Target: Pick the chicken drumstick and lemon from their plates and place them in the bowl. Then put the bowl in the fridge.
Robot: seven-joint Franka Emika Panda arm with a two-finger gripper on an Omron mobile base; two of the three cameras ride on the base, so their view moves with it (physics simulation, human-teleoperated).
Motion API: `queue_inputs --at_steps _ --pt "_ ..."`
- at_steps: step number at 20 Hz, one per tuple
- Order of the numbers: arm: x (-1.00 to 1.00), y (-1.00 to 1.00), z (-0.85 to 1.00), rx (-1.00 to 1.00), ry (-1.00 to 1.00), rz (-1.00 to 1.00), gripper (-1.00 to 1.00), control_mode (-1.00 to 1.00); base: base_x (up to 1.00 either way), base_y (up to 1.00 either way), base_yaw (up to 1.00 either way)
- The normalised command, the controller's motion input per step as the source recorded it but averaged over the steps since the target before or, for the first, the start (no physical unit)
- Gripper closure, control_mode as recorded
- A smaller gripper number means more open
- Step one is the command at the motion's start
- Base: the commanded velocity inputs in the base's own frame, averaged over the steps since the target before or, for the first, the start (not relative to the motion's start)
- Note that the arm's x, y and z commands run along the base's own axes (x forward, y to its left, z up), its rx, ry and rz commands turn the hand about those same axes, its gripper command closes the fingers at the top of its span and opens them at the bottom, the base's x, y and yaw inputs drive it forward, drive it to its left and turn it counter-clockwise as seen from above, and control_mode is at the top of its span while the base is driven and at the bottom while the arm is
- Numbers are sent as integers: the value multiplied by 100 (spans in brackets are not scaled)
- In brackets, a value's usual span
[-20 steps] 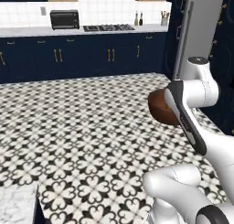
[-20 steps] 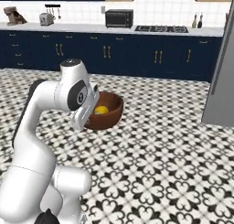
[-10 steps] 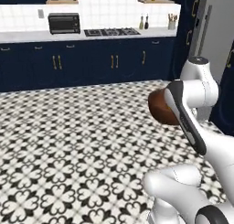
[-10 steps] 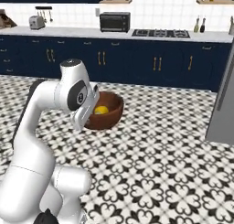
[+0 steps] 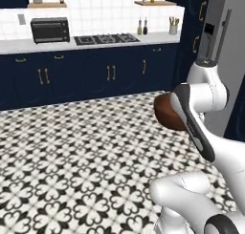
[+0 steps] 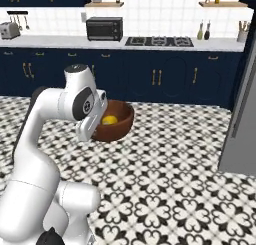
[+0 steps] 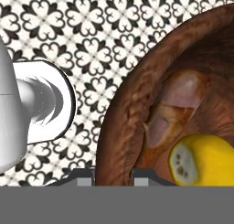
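Note:
My gripper [image 7: 113, 175] is shut on the thick rim of the dark reddish-brown bowl [image 7: 119, 122], one fingertip on each side of the wall. The bowl [image 6: 119, 120] hangs in the air above the tiled floor, in front of my hand; in the left base view the bowl [image 5: 164, 111] is partly hidden behind my forearm. Inside it lie the yellow lemon [image 7: 204, 158] and, beside it, the reddish-brown chicken drumstick [image 7: 177, 102]. The lemon [image 6: 109, 120] also shows through the tilted opening. The grey fridge [image 6: 245, 114] stands at the right, door closed [image 5: 225, 42]. The plates are out of view.
Navy cabinets with gold handles [image 6: 157, 76] run along the far wall under a white counter with a stove [image 5: 107, 37], a microwave [image 6: 104, 28] and a toaster [image 6: 7, 30]. Black-and-white patterned floor [image 5: 72, 171] spreads between me and them.
The whole picture has shifted: the base has driven on, the counter sits lower and further left, and more of the fridge shows at the right. The bowl stays held in the same pose.

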Motion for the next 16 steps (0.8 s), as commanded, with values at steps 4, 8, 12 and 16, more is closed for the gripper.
queue_inputs --at_steps 4,8,12,16 --pt "0 0 0 0 0 0 100 100 100 25 -36" --pt "0 0 0 0 0 0 100 100 100 41 -40" --pt "0 0 0 0 0 0 100 100 100 67 -46" --pt "0 0 0 0 0 0 100 100 64 95 -60"
